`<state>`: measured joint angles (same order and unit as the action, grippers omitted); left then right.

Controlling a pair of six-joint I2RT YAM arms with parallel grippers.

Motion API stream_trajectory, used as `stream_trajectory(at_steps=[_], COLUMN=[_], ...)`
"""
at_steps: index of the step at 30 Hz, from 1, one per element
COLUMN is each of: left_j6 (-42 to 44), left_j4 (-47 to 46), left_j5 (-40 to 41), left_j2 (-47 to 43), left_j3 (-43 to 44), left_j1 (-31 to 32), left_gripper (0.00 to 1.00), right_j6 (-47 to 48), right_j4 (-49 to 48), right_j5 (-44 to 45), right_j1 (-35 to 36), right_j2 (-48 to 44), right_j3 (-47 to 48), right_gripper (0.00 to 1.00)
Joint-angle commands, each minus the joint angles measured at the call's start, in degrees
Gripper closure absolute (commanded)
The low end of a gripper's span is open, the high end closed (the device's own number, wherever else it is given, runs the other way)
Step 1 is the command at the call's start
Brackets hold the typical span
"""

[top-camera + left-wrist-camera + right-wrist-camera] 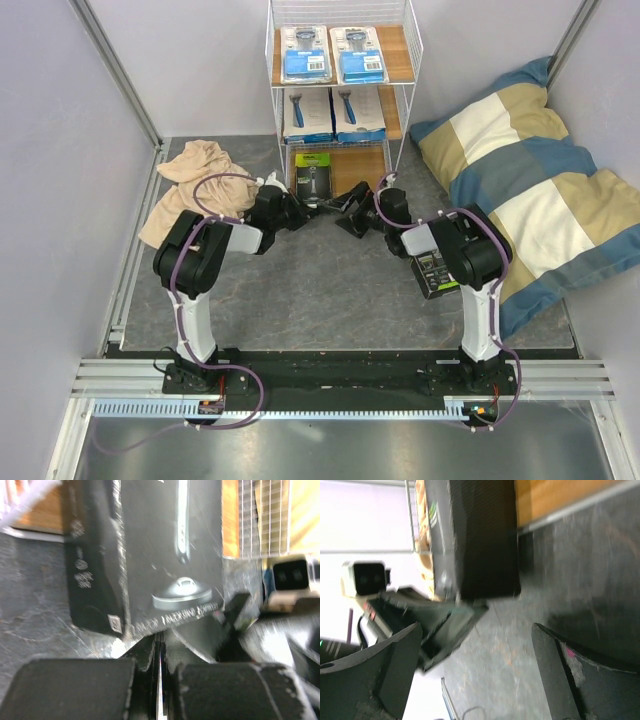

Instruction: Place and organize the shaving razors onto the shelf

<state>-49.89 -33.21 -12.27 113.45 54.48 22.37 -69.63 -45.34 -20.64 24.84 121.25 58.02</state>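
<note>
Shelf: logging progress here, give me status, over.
Left gripper shut at near edge of black-and-green box, partly on bottom board of shelf. Right gripper open, empty, beside it. Second box on table, right side. No obstruction seen.

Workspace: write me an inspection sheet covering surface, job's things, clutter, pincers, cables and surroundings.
Surface: grey mottled table, no spills seen.
Job's things: shelf holds two blister cards on its top board, two white packs on the middle board and one black-and-green box on the bottom board; second box lies on the table beneath the right arm.
Clutter: beige cloth left of the shelf.
Grippers: left pincer shut at the box's near edge; right pincer open, empty.
Cables: purple cables loop along both arms; no snag seen.
Surroundings: striped pillow at the right.
</note>
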Motion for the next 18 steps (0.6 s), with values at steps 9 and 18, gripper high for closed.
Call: stream_trajectory(at_steps=[9,18], left_j6=[-4.0,-2.9], left_j4=[-2.0,-1.7], left_j5=[3.7,3.5], left_j2=[3.3,2.3], left_j3=[7.3,7.5], left_j1=[0.3,0.4], left_gripper=[0.98,0.98], right_j6=[6.5,19.6], right_j4=[5.0,25.6], right_j5=[-2.3,2.6], right_j1=[-0.2,-0.2], right_j2=[-19.1,-37.5], right_j3=[-12.8,-14.6], right_gripper=[0.02,0.02])
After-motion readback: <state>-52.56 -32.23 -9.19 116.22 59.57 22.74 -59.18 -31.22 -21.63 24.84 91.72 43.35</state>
